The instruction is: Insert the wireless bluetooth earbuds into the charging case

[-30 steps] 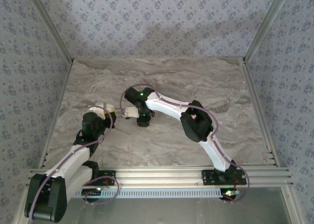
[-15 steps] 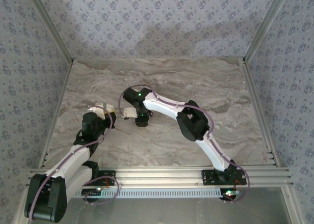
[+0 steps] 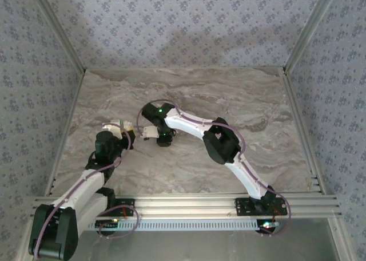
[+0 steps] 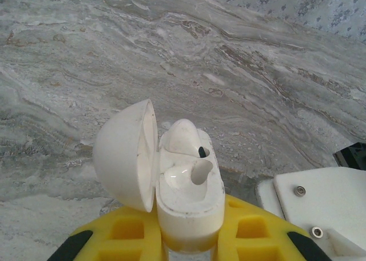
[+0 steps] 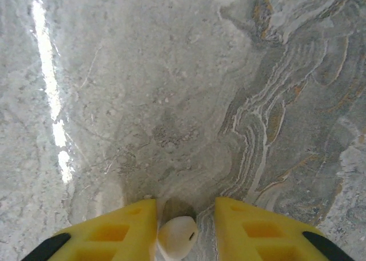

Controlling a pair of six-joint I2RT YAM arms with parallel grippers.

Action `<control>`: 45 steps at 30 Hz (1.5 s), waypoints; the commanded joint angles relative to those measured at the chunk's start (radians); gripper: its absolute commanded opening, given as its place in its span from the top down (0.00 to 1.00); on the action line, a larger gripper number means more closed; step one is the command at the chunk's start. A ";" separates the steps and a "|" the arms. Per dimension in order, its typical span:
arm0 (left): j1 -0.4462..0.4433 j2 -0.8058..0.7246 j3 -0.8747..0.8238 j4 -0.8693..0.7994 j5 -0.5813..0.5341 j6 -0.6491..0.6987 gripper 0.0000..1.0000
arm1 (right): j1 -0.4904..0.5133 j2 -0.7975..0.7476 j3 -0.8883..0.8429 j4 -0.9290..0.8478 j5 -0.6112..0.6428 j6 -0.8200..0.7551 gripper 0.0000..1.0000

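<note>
My left gripper (image 4: 189, 229) is shut on the white charging case (image 4: 191, 189), held upright with its lid (image 4: 123, 152) swung open to the left. One white earbud (image 4: 182, 138) sits in the far socket; the near socket is bare. From above, the left gripper (image 3: 118, 133) and the case (image 3: 126, 125) are left of centre. The right gripper (image 3: 162, 141) points down at the table just to their right. In the right wrist view, a second earbud (image 5: 177, 236) lies on the marble between the yellow fingers of my right gripper (image 5: 184, 206). It touches the left finger, and a gap separates it from the right finger.
The marble tabletop (image 3: 229, 95) is bounded by patterned walls and a metal rail (image 3: 189, 202) along the near edge. A white part of the right gripper (image 4: 320, 198) shows close beside the case in the left wrist view.
The right arm has crept a little to the left, closer to the left gripper. The left arm and the case have not moved.
</note>
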 commanded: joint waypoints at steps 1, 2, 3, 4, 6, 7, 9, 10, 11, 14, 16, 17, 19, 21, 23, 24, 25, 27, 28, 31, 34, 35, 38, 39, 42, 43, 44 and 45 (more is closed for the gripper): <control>0.007 -0.012 0.003 0.000 -0.004 -0.008 0.89 | -0.019 0.027 0.021 -0.047 0.036 -0.012 0.71; 0.007 -0.013 0.003 -0.001 -0.005 -0.008 0.89 | -0.022 0.023 0.020 -0.049 0.030 -0.008 0.72; 0.007 -0.012 0.003 -0.001 -0.004 -0.008 0.89 | -0.025 0.015 0.019 -0.052 0.019 -0.003 0.72; 0.007 -0.010 0.003 -0.001 -0.004 -0.008 0.89 | -0.029 0.006 0.016 -0.050 0.013 0.005 0.73; 0.007 -0.011 0.004 -0.004 -0.002 -0.008 0.89 | -0.036 -0.016 0.002 -0.045 0.008 0.022 0.74; 0.007 -0.013 0.004 -0.005 -0.001 -0.008 0.89 | -0.040 -0.030 -0.009 -0.037 0.009 0.034 0.75; 0.007 -0.012 0.005 -0.006 0.007 -0.010 0.89 | -0.052 -0.060 -0.036 -0.021 -0.005 0.053 0.76; 0.007 -0.012 0.005 -0.004 0.010 -0.012 0.89 | -0.059 -0.081 -0.052 -0.008 -0.018 0.063 0.76; 0.007 -0.012 0.004 -0.002 0.014 -0.013 0.89 | -0.065 -0.099 -0.072 0.006 -0.030 0.074 0.77; 0.007 -0.008 0.004 0.009 0.033 -0.009 0.89 | -0.087 -0.169 -0.151 0.065 -0.070 0.117 0.78; 0.006 -0.002 0.004 0.021 0.049 -0.007 0.89 | -0.102 -0.218 -0.207 0.108 -0.107 0.152 0.78; 0.005 0.000 0.004 0.030 0.059 -0.006 0.89 | -0.110 -0.240 -0.235 0.129 -0.125 0.171 0.78; 0.005 0.010 0.005 0.050 0.090 -0.004 0.89 | -0.129 -0.293 -0.302 0.182 -0.162 0.222 0.78; 0.002 0.020 0.004 0.078 0.118 -0.004 0.89 | -0.146 -0.341 -0.364 0.231 -0.200 0.271 0.78; -0.003 0.030 0.001 0.112 0.142 -0.002 0.89 | -0.167 -0.391 -0.427 0.276 -0.252 0.326 0.79; -0.011 0.036 -0.002 0.130 0.153 0.000 0.89 | -0.179 -0.418 -0.462 0.301 -0.280 0.353 0.79; -0.021 0.042 -0.003 0.147 0.162 0.005 0.89 | -0.192 -0.446 -0.492 0.323 -0.294 0.382 0.79; -0.048 0.050 -0.006 0.182 0.173 0.018 0.89 | -0.219 -0.498 -0.543 0.355 -0.315 0.433 0.80; -0.067 0.053 -0.008 0.201 0.171 0.027 0.89 | -0.235 -0.526 -0.571 0.376 -0.334 0.465 0.80; -0.119 0.055 -0.019 0.254 0.164 0.058 0.89 | -0.294 -0.633 -0.673 0.495 -0.431 0.549 0.80; -0.165 0.064 -0.023 0.310 0.163 0.082 0.89 | -0.353 -0.731 -0.773 0.616 -0.536 0.656 0.80; -0.178 0.071 -0.025 0.328 0.164 0.090 0.89 | -0.367 -0.754 -0.796 0.638 -0.564 0.678 0.80; -0.227 0.113 -0.019 0.391 0.163 0.118 0.89 | -0.389 -0.824 -0.852 0.697 -0.602 0.734 0.80; -0.244 0.131 -0.015 0.405 0.156 0.132 0.89 | -0.389 -0.842 -0.870 0.713 -0.590 0.743 0.80; -0.258 0.181 0.014 0.393 0.114 0.133 0.89 | -0.385 -0.853 -0.877 0.677 -0.534 0.745 0.79; -0.258 0.193 0.019 0.392 0.114 0.131 0.90 | -0.386 -0.846 -0.871 0.652 -0.517 0.744 0.78; -0.259 0.201 0.024 0.394 0.113 0.127 0.90 | -0.384 -0.839 -0.863 0.630 -0.500 0.746 0.77; -0.260 0.207 0.027 0.393 0.109 0.121 0.90 | -0.380 -0.826 -0.848 0.596 -0.488 0.743 0.75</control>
